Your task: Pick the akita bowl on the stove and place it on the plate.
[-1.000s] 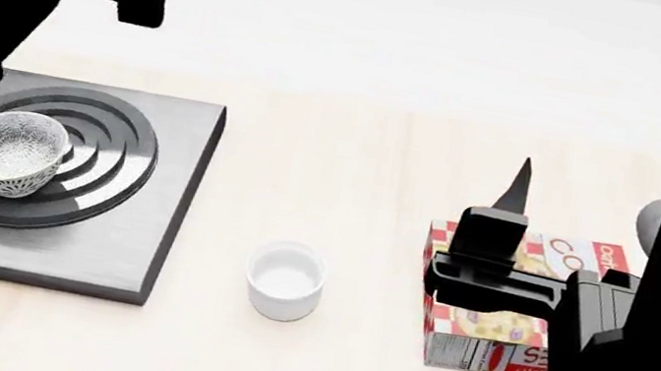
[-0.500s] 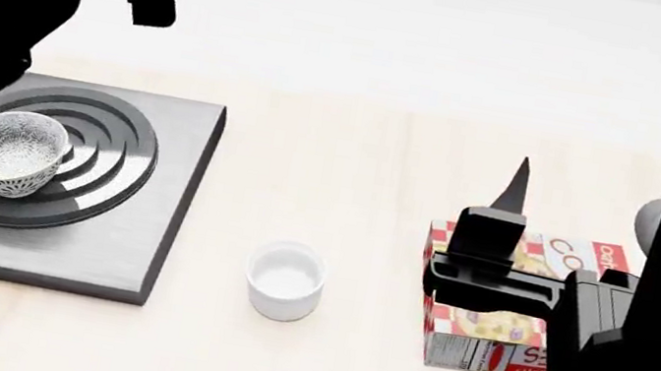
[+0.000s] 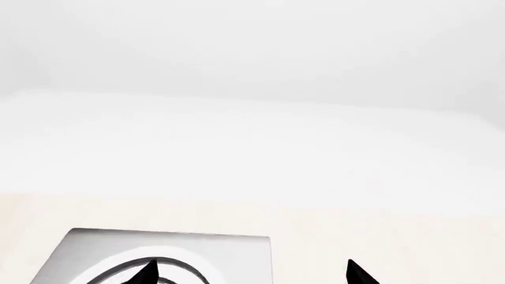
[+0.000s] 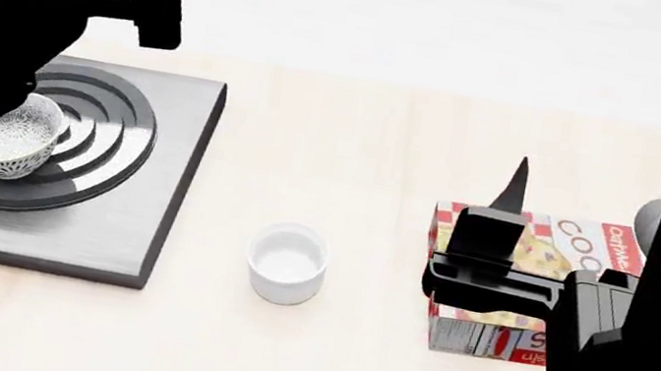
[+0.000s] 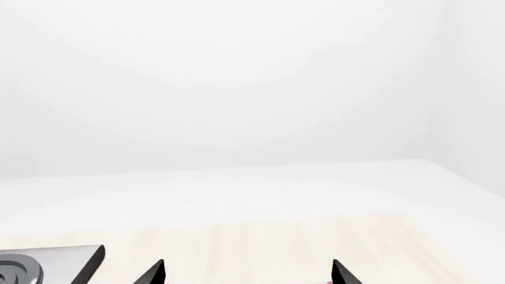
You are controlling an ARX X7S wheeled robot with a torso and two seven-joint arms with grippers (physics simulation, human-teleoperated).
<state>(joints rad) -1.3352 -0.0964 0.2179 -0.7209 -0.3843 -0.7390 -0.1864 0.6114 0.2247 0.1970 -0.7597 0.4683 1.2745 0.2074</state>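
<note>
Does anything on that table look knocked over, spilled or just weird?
Mostly tidy. One oddity: the speckled white bowl sits off-centre on the dark-grey stove's black burner rings. The small plain white cup stands upright, nothing spilled.

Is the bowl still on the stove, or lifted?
On the stove: the bowl sits upright on the burner rings of the stove, ungripped.

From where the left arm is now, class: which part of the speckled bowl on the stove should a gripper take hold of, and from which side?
Probably the rim of the akita bowl, taken from above with one finger inside and one outside. It sits upright and open on the stove burner rings, and its round wall looks wide for a side grasp. The left gripper, fingertips apart, seems nearest; the head view shows that arm partly covering the bowl.
</note>
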